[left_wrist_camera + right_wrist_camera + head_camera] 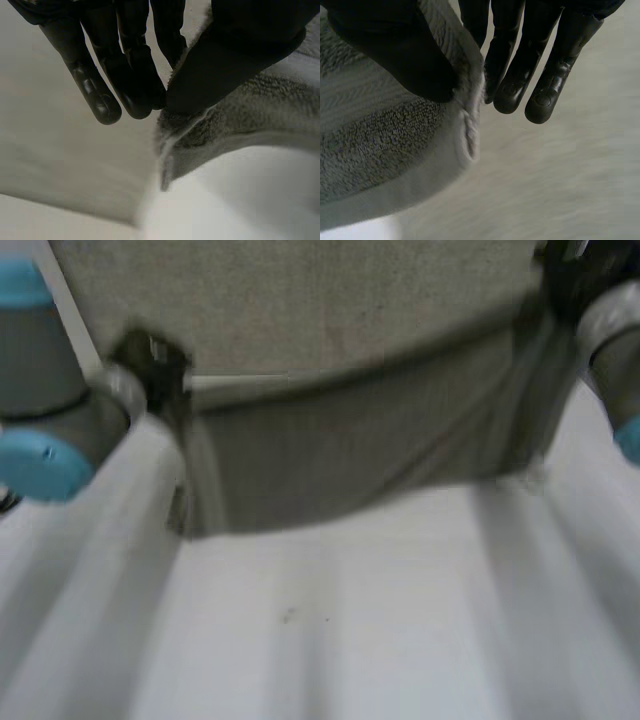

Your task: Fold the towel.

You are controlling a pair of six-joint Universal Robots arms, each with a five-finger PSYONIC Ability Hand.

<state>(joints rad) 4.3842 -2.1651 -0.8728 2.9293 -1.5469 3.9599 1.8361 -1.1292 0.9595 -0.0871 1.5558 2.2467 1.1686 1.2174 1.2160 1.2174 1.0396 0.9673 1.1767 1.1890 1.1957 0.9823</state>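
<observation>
Towel [350,450]: soft, thick pile, light. It sags between the grips, so I hold it at the corners, not mid-edge. Left hand [235,55] is clamped on the upper left corner, thumb against fingers; right hand [385,50] pinches the upper right corner likewise. The upper edge hangs above the white table [350,640], running side to side between the arms; the rest hangs below it. The whole towel is in frame, longer from side to side.

Soft, dimmish light lies even on the table [330,640], the hanging towel [350,450] darker than the table, dull gleams on the left hand [100,97] and right hand [542,100].
</observation>
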